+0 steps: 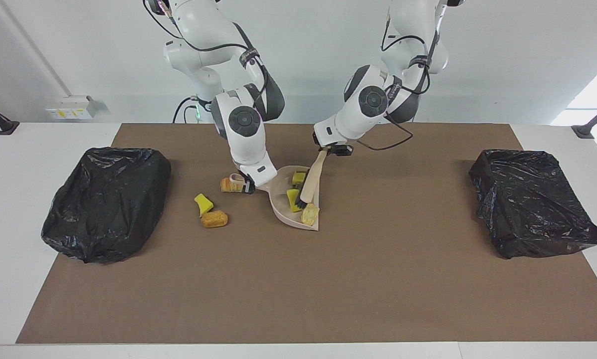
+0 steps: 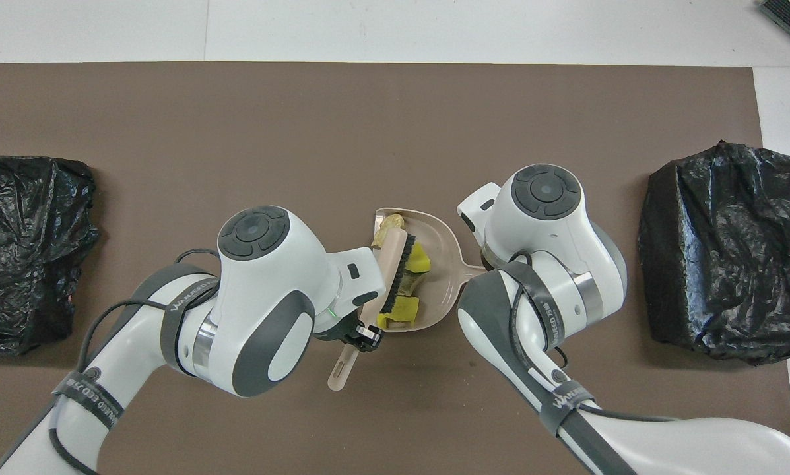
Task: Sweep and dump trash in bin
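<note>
My right gripper (image 1: 250, 185) is shut on the handle of the beige dustpan (image 1: 281, 203), which rests on the brown mat. My left gripper (image 1: 329, 148) is shut on the handle of the brush (image 1: 310, 180), whose black bristles reach down into the pan. In the pan lie yellow sponge chunks (image 1: 294, 198) and a tan lump (image 1: 309, 214) at its open edge. Loose trash sits toward the right arm's end: a bread lump (image 1: 226, 185) by the pan's handle, a yellow chunk (image 1: 203, 204) and a brown lump (image 1: 214, 219). In the overhead view the brush (image 2: 395, 274) crosses the dustpan (image 2: 442, 249); the right gripper is hidden there.
Two bins lined with black bags stand on the mat, one (image 1: 106, 202) at the right arm's end and one (image 1: 532, 202) at the left arm's end. The mat's half farther from the robots is bare brown surface.
</note>
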Robot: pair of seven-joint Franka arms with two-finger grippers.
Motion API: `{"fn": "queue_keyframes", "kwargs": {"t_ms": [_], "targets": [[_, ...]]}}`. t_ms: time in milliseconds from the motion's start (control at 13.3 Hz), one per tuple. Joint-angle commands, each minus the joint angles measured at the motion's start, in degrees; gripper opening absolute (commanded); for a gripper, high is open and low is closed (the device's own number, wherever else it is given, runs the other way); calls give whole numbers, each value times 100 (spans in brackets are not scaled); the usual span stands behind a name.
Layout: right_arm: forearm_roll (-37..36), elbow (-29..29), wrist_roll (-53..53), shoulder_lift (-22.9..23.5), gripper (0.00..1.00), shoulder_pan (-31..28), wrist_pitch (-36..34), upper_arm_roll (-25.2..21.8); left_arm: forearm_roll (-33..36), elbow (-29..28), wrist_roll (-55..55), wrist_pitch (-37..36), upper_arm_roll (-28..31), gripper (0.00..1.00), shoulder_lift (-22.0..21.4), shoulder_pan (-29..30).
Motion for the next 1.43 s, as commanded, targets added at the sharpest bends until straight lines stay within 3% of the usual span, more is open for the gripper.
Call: {"fn": "queue_keyframes", "kwargs": {"t_ms": [0, 150, 451, 676, 1052, 1352], "targets": [[262, -21, -69, -22, 0, -120, 173, 46, -79, -111, -41, -223, 77, 0, -286, 130], [517, 22, -445, -30, 0, -286, 234, 46, 70, -85, -285, -380, 138, 0, -434, 280], [729, 233, -1325, -48, 0, -620, 208, 46, 1642, -146, -2067, -777, 139, 0, -786, 341], [720, 470, -1747, -135, 0, -840, -150, 46, 1767, -479, -2572, -760, 139, 0, -971, 491], [597, 1111, -2687, -329, 0, -1401, -1398, 11, 1767, -1735, -2599, -49, 113, 0, -1560, 403], [238, 1279, -3794, -706, 0, -2218, -2040, -7, 1758, -2246, -2826, 575, 86, 0, -1604, 97]]}}
